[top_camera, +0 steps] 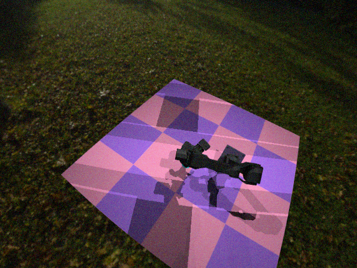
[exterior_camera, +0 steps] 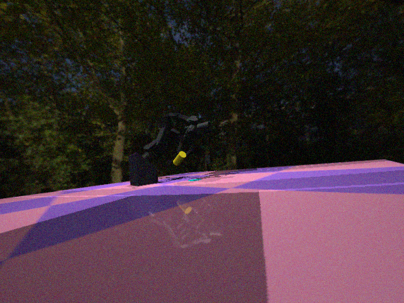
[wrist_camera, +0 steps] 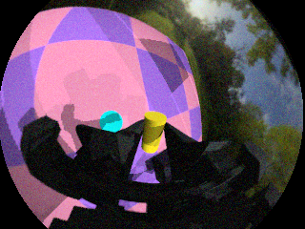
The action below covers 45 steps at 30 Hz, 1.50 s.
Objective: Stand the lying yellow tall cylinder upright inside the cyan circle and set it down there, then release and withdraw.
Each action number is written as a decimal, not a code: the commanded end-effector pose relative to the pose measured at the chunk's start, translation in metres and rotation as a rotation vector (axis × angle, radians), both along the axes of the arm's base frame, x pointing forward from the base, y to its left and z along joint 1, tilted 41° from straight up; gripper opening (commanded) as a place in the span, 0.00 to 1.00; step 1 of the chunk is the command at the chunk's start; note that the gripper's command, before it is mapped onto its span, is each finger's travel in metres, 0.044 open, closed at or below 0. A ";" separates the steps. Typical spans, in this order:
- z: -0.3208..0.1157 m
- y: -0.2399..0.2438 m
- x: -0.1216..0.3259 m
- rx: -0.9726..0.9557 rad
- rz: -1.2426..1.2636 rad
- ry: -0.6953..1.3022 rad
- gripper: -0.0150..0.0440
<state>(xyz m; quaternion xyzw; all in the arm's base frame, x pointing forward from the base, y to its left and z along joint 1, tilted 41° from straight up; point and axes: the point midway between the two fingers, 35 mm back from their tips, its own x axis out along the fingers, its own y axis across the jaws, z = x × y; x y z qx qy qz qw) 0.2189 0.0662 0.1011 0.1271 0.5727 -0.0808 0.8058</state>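
Observation:
The yellow tall cylinder [exterior_camera: 179, 158] [wrist_camera: 153, 133] is held in the air above the checkered table, tilted, its upper end leaning right in the exterior view. In the top view it is hidden by the arm. My gripper [wrist_camera: 154, 124] is shut on the cylinder, with the dark fingers on either side of it in the wrist view. The cyan circle [exterior_camera: 194, 180] [wrist_camera: 111, 121] lies flat on the table, below and to the right of the cylinder in the exterior view. In the top view only a sliver of the circle shows beside the arm.
The pink and purple checkered table [top_camera: 247, 242] [exterior_camera: 313, 235] has broad shadows and light streaks across it. The arm's dark base [exterior_camera: 142, 172] stands left of the circle in the exterior view. A faint reflection of arm and cylinder shows in the table top.

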 end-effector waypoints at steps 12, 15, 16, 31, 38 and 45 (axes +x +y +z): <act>0.002 0.000 0.001 -0.036 -0.036 -0.094 0.43; 0.002 0.000 0.001 -0.042 -0.042 -0.113 0.43; 0.002 0.001 0.001 -0.043 -0.045 -0.119 0.43; 0.005 0.002 0.003 -0.063 -0.081 -0.213 0.43; 0.007 0.002 0.003 -0.068 -0.099 -0.258 0.43; 0.009 0.003 0.004 -0.070 -0.117 -0.304 0.43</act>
